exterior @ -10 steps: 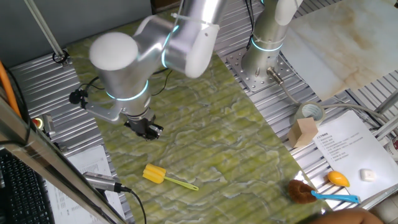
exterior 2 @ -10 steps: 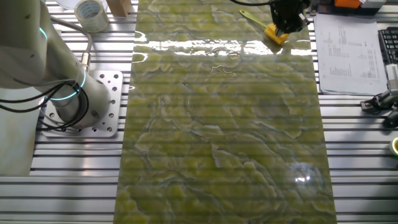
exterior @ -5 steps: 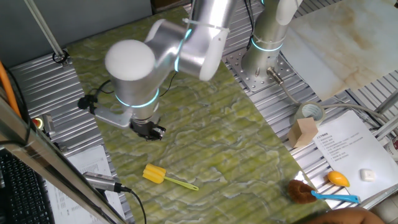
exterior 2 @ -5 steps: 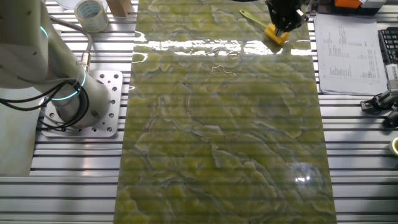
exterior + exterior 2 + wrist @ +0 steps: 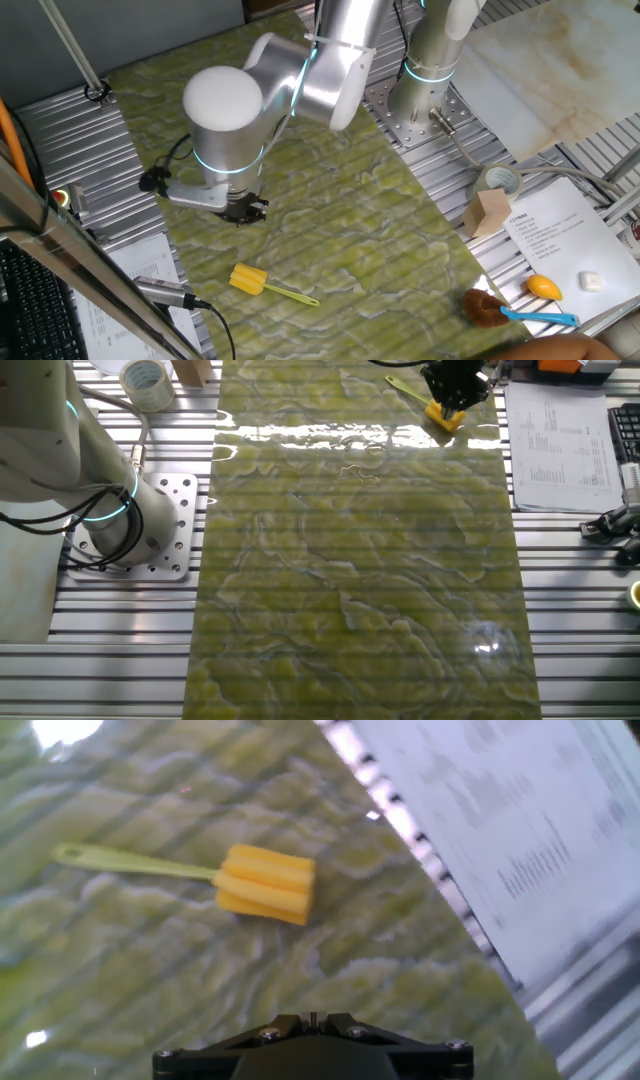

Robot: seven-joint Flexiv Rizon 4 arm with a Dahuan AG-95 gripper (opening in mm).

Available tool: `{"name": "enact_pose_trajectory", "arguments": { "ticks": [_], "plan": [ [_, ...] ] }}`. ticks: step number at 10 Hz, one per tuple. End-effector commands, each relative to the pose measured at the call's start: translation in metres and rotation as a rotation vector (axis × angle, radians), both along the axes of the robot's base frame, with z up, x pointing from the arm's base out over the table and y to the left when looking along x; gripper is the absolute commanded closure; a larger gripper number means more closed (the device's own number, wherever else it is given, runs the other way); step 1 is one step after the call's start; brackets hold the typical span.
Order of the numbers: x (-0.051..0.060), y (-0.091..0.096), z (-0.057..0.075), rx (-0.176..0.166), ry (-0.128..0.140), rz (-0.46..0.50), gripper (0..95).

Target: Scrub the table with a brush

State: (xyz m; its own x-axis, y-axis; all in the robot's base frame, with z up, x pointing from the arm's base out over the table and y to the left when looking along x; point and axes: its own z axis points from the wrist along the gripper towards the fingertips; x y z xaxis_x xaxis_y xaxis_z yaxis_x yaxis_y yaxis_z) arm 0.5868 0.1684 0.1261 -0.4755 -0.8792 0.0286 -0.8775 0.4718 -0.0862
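Note:
The brush point(image 5: 250, 279) lies flat on the yellow-green marbled table point(image 5: 340, 190), near its front-left edge, with its thin handle pointing right. My gripper point(image 5: 240, 209) hangs above the table just behind the brush, apart from it. The fingers look shut with nothing between them. In the other fixed view the gripper point(image 5: 455, 384) hovers over the brush's yellow head point(image 5: 445, 416) at the far end of the table point(image 5: 350, 560). The hand view shows the brush point(image 5: 265, 883) ahead of the gripper point(image 5: 313, 1017), lying on the table point(image 5: 150, 970).
A printed paper sheet point(image 5: 520, 820) lies on ribbed metal left of the brush. A brown-bristled brush with a blue handle point(image 5: 492, 308), a tape roll point(image 5: 498, 181), a wooden block point(image 5: 490, 212) and another sheet point(image 5: 560, 235) sit at the right. The arm's base point(image 5: 420, 110) stands behind the table.
The arm's big joint has swung to the right and the wrist has turned. The gripper has stayed over nearly the same spot behind the brush. The brush has not moved.

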Motion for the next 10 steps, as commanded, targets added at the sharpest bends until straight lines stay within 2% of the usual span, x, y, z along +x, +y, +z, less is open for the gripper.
{"name": "enact_pose_trajectory", "arguments": {
  "ticks": [1,2,4,5,6,8,9,10],
  "plan": [
    [-0.007,0.031,-0.010,0.149,0.063,0.335,95.0],
    [-0.012,0.045,-0.013,0.187,0.059,0.408,95.0],
    [-0.021,0.064,-0.018,0.199,0.052,0.449,95.0],
    [-0.021,0.067,-0.018,0.197,0.051,0.481,95.0],
    [-0.017,0.065,-0.015,0.180,0.053,0.544,76.0],
    [-0.016,0.062,-0.014,0.156,0.059,0.602,76.0],
    [-0.016,0.062,-0.014,0.168,0.053,0.648,76.0],
    [-0.016,0.062,-0.014,0.160,0.053,0.683,76.0]
  ]
}}
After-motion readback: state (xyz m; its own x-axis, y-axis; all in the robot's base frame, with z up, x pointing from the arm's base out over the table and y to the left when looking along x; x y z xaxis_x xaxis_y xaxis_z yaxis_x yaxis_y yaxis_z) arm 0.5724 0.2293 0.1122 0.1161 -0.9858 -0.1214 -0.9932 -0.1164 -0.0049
